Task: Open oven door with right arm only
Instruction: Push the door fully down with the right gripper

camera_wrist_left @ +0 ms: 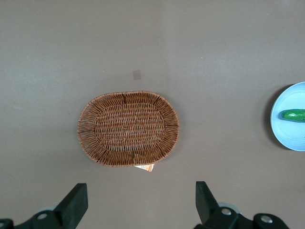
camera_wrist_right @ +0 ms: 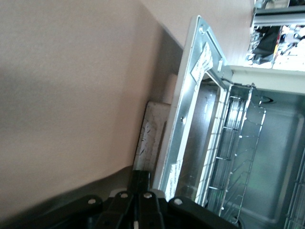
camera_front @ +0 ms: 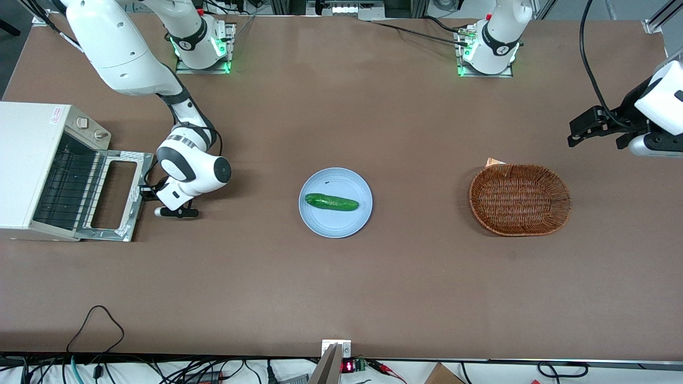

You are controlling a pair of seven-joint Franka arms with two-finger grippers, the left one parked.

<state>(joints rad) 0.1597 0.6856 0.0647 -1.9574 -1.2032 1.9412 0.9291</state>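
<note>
The white toaster oven [camera_front: 26, 160] stands at the working arm's end of the table. Its oven door [camera_front: 136, 181] is swung down and lies about flat in front of the oven, so the wire rack [camera_front: 69, 181] inside shows. The right arm [camera_front: 187, 165] reaches down beside the door's outer edge. My gripper [camera_front: 145, 190] is low at that edge, with its black fingers shut together. In the right wrist view the gripper [camera_wrist_right: 140, 179] points at the end of the pale bar handle [camera_wrist_right: 152, 129], next to the door's metal frame [camera_wrist_right: 183, 119]. Nothing shows between the fingers.
A blue plate [camera_front: 320, 224] with a cucumber [camera_front: 331, 202] on it sits mid-table. A wicker basket [camera_front: 480, 181] lies toward the parked arm's end; the left wrist view shows the basket [camera_wrist_left: 86, 129] too. Cables [camera_front: 96, 320] loop over the table edge nearest the front camera.
</note>
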